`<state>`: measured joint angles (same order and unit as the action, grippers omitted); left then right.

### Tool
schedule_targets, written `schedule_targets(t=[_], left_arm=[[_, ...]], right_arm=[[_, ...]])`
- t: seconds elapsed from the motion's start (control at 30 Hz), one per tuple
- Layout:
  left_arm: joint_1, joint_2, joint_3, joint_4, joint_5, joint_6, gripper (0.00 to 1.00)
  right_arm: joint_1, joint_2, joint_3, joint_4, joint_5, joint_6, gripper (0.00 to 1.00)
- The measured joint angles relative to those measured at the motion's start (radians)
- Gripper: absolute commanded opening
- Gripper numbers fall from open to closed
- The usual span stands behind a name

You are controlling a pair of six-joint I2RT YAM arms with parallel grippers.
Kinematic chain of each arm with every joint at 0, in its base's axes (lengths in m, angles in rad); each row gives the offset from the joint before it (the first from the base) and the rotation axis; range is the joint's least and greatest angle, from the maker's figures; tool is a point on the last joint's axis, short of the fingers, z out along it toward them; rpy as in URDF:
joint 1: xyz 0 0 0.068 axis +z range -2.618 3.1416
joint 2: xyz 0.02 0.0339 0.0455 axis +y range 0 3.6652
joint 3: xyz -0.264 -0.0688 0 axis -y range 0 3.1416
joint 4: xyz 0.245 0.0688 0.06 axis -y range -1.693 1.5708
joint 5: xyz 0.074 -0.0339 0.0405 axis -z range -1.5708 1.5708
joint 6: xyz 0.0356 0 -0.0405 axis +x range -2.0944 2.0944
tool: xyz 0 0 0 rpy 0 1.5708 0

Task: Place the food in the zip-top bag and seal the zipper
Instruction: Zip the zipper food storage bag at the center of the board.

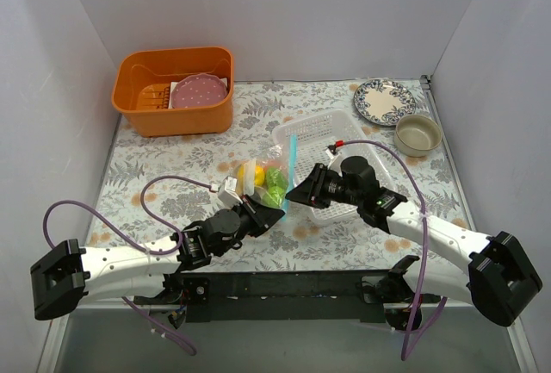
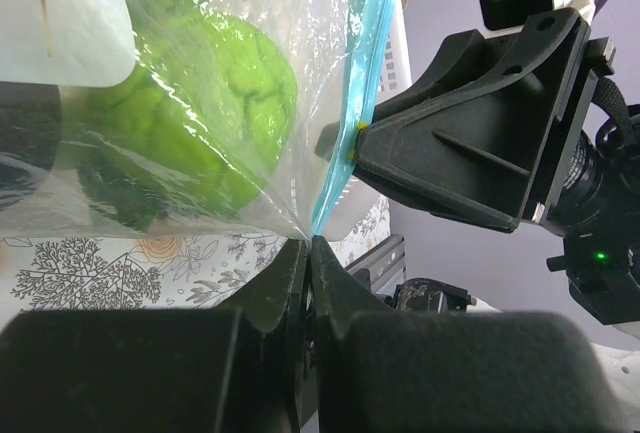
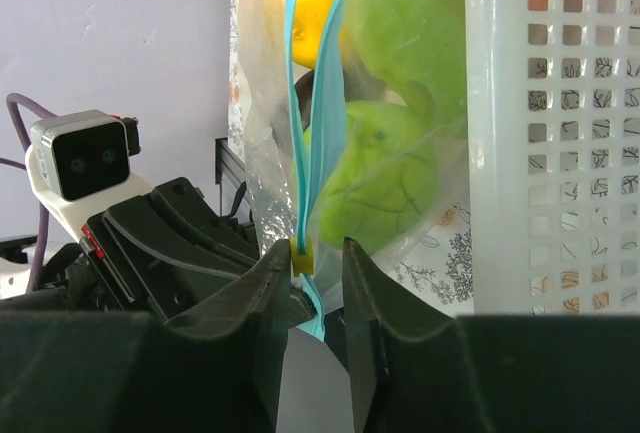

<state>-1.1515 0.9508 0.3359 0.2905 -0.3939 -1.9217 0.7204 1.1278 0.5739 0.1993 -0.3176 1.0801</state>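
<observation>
The clear zip-top bag (image 1: 269, 175) lies mid-table, its mouth against the white basket. It holds green pieces (image 1: 275, 185) and a yellow piece (image 1: 256, 175); other food is hidden. The teal zipper (image 1: 292, 159) runs along its right side. My left gripper (image 1: 277, 212) is shut on the bag's near corner (image 2: 310, 241), where the zipper (image 2: 365, 53) ends. My right gripper (image 1: 298, 192) is narrowly open astride the zipper (image 3: 305, 103), with the yellow slider (image 3: 303, 255) against one finger. A green piece (image 3: 385, 173) shows through the film.
A white mesh basket (image 1: 331, 136) stands just to the right of the bag, under my right arm. An orange tub (image 1: 176, 89) with a pink plate is at the back left. A patterned plate (image 1: 383, 100) and a beige bowl (image 1: 418, 134) sit at the back right.
</observation>
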Motion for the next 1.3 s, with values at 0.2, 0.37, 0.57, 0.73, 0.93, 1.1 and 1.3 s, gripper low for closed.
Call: schedule_targets(t=[0.2, 0.37, 0.57, 0.73, 0.93, 1.1, 1.3], left_arm=[[0.0, -0.011, 0.0, -0.003, -0.01, -0.001, 0.0], [0.0, -0.011, 0.0, -0.003, -0.01, -0.001, 0.0], [0.0, -0.011, 0.0, -0.003, -0.01, 0.0, 0.0], [0.0, -0.011, 0.0, -0.003, -0.01, 0.0, 0.0], [0.0, -0.011, 0.0, -0.003, -0.01, 0.0, 0.0], [0.0, -0.011, 0.0, -0.003, -0.01, 0.0, 0.0], [0.0, -0.011, 0.0, -0.002, -0.01, 0.0, 0.0]], right_arm=[[0.0, -0.039, 0.0, -0.029, 0.013, -0.018, 0.36], [0.0, -0.041, -0.001, -0.022, 0.011, -0.017, 0.33], [0.0, -0.033, -0.001, 0.005, 0.004, -0.012, 0.29], [0.0, -0.026, -0.001, 0.017, 0.0, -0.011, 0.17], [0.0, -0.014, -0.001, 0.021, -0.004, -0.01, 0.22], [0.0, -0.011, -0.001, 0.021, -0.009, -0.01, 0.32], [0.0, -0.008, -0.001, 0.023, -0.015, -0.01, 0.21]])
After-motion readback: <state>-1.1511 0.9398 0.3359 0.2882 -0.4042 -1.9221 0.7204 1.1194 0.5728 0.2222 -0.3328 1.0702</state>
